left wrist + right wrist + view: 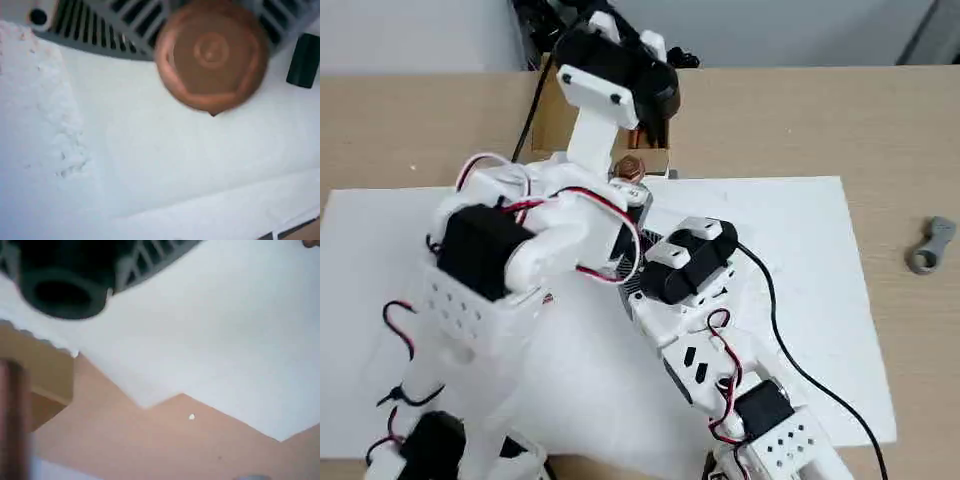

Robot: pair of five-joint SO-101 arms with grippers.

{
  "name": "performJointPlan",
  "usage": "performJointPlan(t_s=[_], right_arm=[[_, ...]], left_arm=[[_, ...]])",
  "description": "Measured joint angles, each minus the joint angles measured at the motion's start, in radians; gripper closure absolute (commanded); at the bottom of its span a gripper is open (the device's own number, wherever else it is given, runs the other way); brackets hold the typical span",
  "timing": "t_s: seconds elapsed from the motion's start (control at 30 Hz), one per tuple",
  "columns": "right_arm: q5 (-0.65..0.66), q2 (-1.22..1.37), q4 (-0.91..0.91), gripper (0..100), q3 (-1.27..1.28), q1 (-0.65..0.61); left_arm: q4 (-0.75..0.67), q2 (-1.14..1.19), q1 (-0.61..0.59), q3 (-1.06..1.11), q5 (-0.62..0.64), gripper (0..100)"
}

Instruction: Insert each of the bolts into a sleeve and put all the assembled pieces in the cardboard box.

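Observation:
A copper bolt (630, 167) hangs just in front of the cardboard box (560, 130), above the far edge of the white paper. In the left wrist view its hexagonal head (212, 55) faces the camera, with my left gripper (210, 22) shut on it against a grey ribbed jaw. My right gripper (633, 245) sits just right of the left wrist, only its fingertips partly covered. It is shut on a black sleeve (62, 290), whose open end shows close up. A corner of the cardboard box (45, 370) and a blurred copper piece (11, 420) lie beyond it.
A white paper sheet (790, 250) covers most of the wooden table (880, 120). A small grey part (930, 245) lies on the bare wood at the right. Black and red cables trail along both arms. The two arms cross closely at mid-table.

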Motion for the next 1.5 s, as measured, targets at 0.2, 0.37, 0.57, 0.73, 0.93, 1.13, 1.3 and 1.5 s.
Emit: performJointPlan(t_s=[0.2, 0.37, 0.57, 0.73, 0.93, 1.13, 1.3, 1.5], right_arm=[[0.000, 0.000, 0.000, 99.5, 0.000, 0.002], [0.000, 0.000, -0.011, 99.5, 0.000, -0.003], [0.000, 0.000, -0.037, 99.5, 0.000, -0.006], [0.003, 0.002, -0.037, 99.5, 0.005, -0.006], [0.003, 0.000, -0.037, 99.5, 0.014, -0.006], [0.000, 0.003, -0.035, 99.5, 0.020, -0.009], [0.000, 0.005, -0.035, 99.5, 0.021, -0.003], [0.003, 0.003, -0.077, 99.5, 0.020, -0.003]], left_arm=[[0.000, -0.077, 0.000, 0.117, 0.000, 99], [0.000, -0.103, 0.000, 0.132, 0.002, 99], [-0.005, -0.104, 0.003, 0.161, 0.000, 99], [-0.023, -0.104, 0.005, 0.190, 0.014, 99], [-0.025, -0.081, -0.002, 0.195, 0.017, 99], [-0.032, 0.028, -0.058, 0.195, 0.037, 99], [-0.032, 0.077, -0.092, 0.195, 0.037, 99], [-0.020, 0.081, -0.106, 0.195, 0.061, 99]])
